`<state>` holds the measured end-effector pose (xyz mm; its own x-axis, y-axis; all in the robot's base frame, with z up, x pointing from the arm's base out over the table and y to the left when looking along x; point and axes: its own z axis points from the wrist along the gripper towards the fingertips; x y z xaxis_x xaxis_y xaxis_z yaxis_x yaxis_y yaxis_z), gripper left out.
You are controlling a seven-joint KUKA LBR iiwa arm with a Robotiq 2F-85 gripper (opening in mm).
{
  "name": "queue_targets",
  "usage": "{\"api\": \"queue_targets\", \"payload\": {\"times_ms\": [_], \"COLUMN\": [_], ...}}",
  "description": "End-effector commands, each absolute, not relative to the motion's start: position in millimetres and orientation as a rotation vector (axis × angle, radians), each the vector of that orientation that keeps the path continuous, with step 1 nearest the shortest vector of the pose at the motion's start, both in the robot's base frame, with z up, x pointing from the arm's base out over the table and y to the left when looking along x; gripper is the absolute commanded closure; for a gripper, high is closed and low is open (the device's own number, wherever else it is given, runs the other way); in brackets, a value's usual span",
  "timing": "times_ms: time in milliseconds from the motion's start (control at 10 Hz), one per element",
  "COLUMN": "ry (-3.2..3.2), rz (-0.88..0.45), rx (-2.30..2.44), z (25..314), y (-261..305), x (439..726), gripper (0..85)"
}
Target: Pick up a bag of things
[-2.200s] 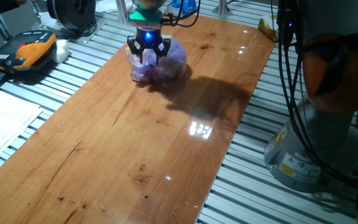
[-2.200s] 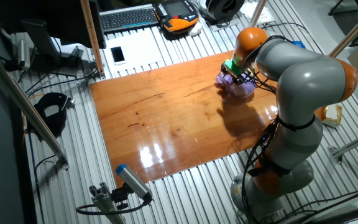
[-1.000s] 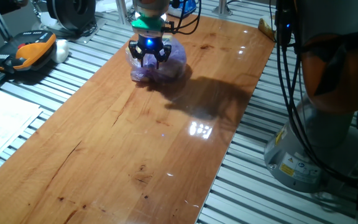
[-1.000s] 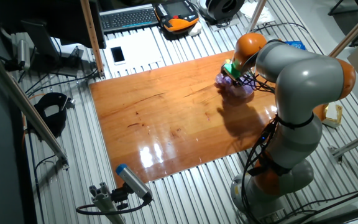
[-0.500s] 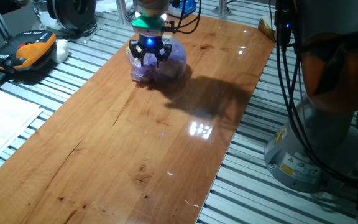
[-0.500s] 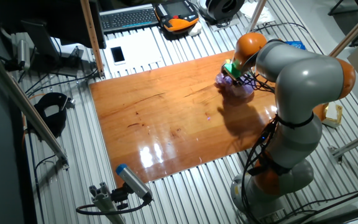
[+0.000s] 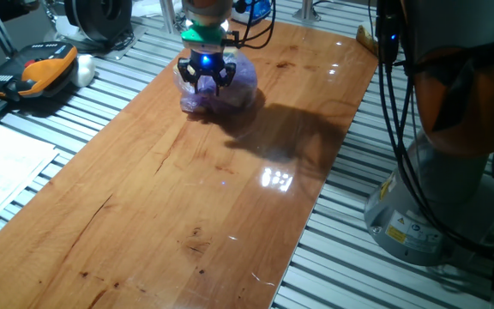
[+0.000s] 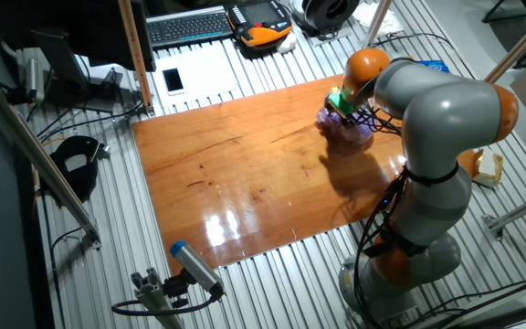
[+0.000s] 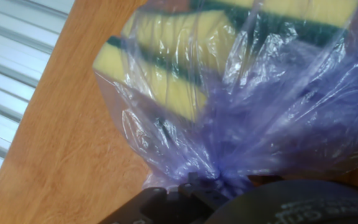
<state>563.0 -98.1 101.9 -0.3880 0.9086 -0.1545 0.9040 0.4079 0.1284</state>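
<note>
Gripper (image 7: 205,75) lowered slightly, finger gap unchanged since earlier frames; now part open at gathered neck of bag (image 7: 230,86). Bag at far end of bench (image 7: 187,197), seemingly not yet lifted clear. Hand view: plastic bunched at fingertips, yellow-green sponges (image 9: 166,68) inside. Judgement: grasp not yet made, close next.

- A glossy wooden tabletop (image 7: 187,189) lies on a ribbed metal bench (image 8: 272,274), with bright patches of overhead light reflected in the varnish.
- Far side: a black keyboard (image 8: 188,26), an orange-and-black handset (image 8: 261,18) and white paper (image 8: 199,78).
- Left: metal frame bars (image 8: 39,164) and loose black cables (image 8: 80,164).
</note>
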Motion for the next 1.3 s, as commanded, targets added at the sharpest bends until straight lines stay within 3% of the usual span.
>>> {"api": "queue_targets", "payload": {"times_ms": [0, 400, 500, 1000, 1200], "ry": [2.466, 2.48, 2.484, 2.508, 2.527], "rz": [0.027, 0.014, 0.007, 0.004, 0.041], "rx": [1.605, 1.599, 1.596, 1.574, 1.535], "z": [101.6, 99.8, 99.8, 100.0, 101.9], "y": [-98.2, -98.1, -98.3, -99.0, -101.1], "x": [563.0, 563.3, 563.3, 563.3, 562.9], "gripper": [34.0, 34.0, 51.0, 51.0, 85.0]}}
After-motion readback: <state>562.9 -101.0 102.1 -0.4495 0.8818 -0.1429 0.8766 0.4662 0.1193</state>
